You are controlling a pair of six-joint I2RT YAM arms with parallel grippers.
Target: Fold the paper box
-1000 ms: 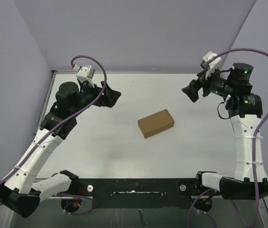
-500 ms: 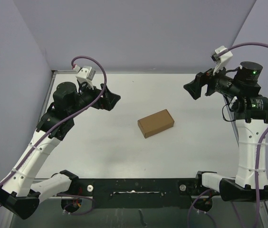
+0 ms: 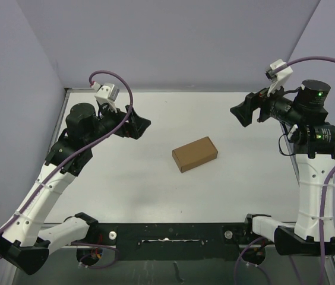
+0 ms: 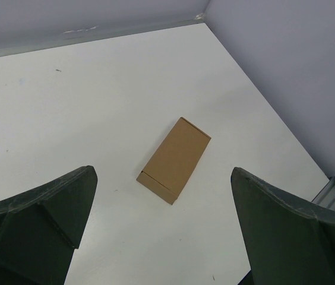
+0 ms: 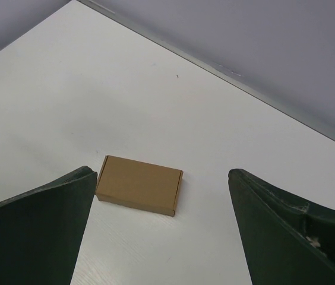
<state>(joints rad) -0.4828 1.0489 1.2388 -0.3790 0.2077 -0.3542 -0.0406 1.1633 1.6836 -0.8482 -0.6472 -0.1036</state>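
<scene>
The paper box (image 3: 195, 154), a closed rectangular carton of plain brown cardboard, was laid flat on the smooth white table (image 3: 155, 196). The left gripper (image 3: 139, 124) was held spread and empty, well left of the box. The right gripper (image 3: 240, 113) was likewise spread, well right. A flap seam (image 4: 157, 180) across one short end was shown by both wrist views.

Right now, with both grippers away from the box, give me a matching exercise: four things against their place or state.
1 paper box
2 left gripper
3 right gripper
4 table

a open, above the table's right side
b white surface
c brown, closed, lying flat mid-table
d open, above the table's left side

Pairs: 1-c, 2-d, 3-a, 4-b
</scene>
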